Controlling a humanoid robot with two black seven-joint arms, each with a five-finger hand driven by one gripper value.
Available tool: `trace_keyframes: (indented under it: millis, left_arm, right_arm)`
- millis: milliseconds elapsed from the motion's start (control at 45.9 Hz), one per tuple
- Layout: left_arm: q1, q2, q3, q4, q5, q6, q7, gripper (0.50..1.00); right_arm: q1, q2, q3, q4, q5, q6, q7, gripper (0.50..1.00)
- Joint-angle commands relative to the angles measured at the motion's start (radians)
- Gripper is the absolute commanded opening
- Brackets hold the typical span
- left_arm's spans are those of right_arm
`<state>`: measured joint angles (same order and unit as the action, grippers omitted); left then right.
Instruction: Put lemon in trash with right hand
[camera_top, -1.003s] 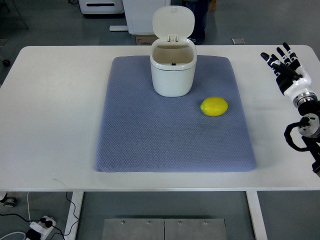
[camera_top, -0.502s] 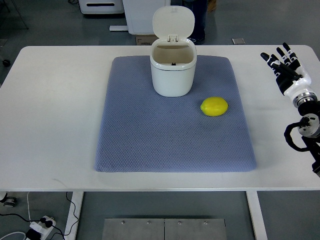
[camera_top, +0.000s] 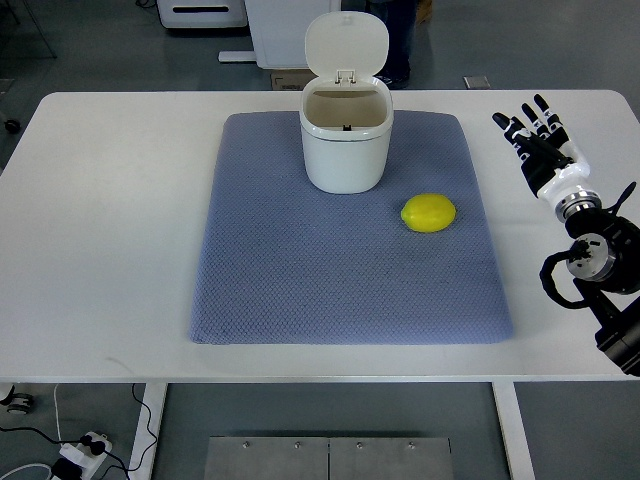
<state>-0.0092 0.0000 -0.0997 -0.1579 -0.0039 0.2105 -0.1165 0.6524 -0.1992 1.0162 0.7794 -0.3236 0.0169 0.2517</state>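
A yellow lemon (camera_top: 429, 213) lies on the blue-grey mat (camera_top: 300, 280), just right of and nearer than the white trash bin (camera_top: 346, 140). The bin stands at the mat's far middle with its lid flipped up and its inside showing. My right hand (camera_top: 533, 135) hovers over the white table to the right of the mat, fingers spread and holding nothing, roughly a hand's length right of the lemon. Its black and white forearm runs down to the right edge.
The white table (camera_top: 110, 230) extends wide on both sides of the mat. Beyond its far edge stand white equipment and a cardboard box (camera_top: 290, 78) on the floor.
My right hand has shifted left toward the mat and lemon, and the forearm has moved in with it. The lemon and bin stay where they were.
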Motion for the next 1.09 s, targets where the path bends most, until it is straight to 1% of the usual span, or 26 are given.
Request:
trace_keyframes:
  millis: [0, 1069]
  left_arm:
    - [0.0, 0.0, 0.0, 0.0, 0.001, 0.0, 0.0, 1.0]
    - [0.0, 0.0, 0.0, 0.0, 0.001, 0.0, 0.0, 1.0]
  right_arm:
    - [0.0, 0.003, 0.001, -0.002, 0.0, 0.0, 0.0, 1.0]
    - [0.001, -0.003, 0.002, 0.0, 0.001, 0.002, 0.0, 1.0]
